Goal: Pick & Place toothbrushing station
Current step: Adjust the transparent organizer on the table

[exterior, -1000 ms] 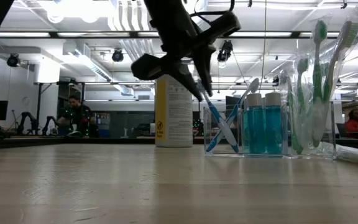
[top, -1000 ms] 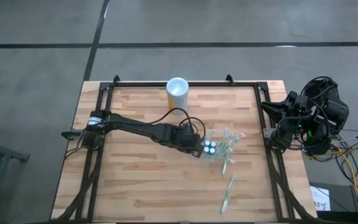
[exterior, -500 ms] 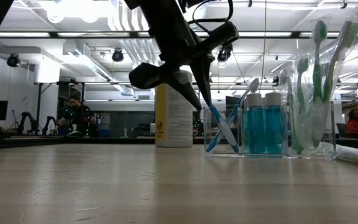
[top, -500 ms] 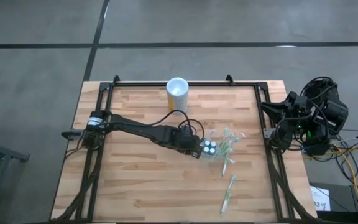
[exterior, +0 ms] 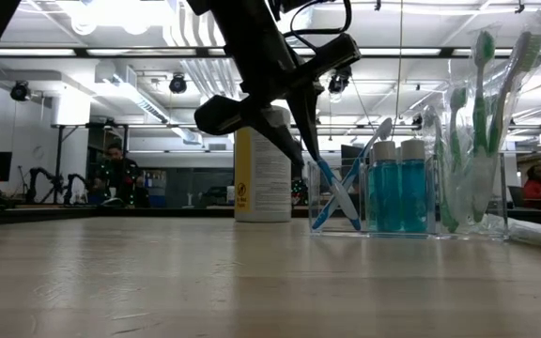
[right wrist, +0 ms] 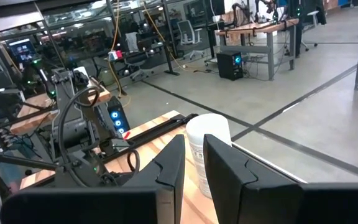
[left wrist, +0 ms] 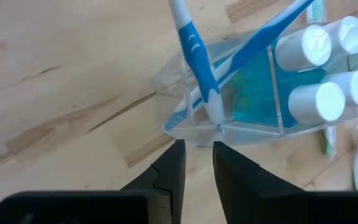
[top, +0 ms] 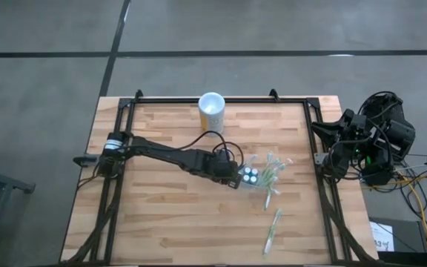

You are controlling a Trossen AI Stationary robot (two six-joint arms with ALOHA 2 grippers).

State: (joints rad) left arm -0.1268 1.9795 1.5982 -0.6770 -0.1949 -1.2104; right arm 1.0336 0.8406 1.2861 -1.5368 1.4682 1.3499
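Observation:
The toothbrushing station [top: 251, 176] is a clear plastic holder standing right of the table's middle. It holds two blue toothbrushes [left wrist: 197, 56] and four blue bottles with white caps [left wrist: 319, 62]; it also shows in the low view [exterior: 338, 202]. My left gripper [top: 237, 176] points down at the holder's left end, its fingers nearly together [left wrist: 197, 144]. My right gripper [right wrist: 193, 149] is shut and empty, parked off the table's right edge. My left gripper is just off the clear holder's left end, with nothing between its two fingers. The fingers come from above, slanting down from the table's left [exterior: 306, 141]. The holder stands upright with its base on the table.
A white canister with a yellow stripe [top: 211, 110] stands at the far edge. Green toothbrushes in clear wrapping [top: 271, 175] stand right beside the holder, and one lies loose [top: 273, 230] nearer the front. The table's left half is bare wood.
My left gripper has gone down a little at the holder's left end, then kept still. The holder has not moved.

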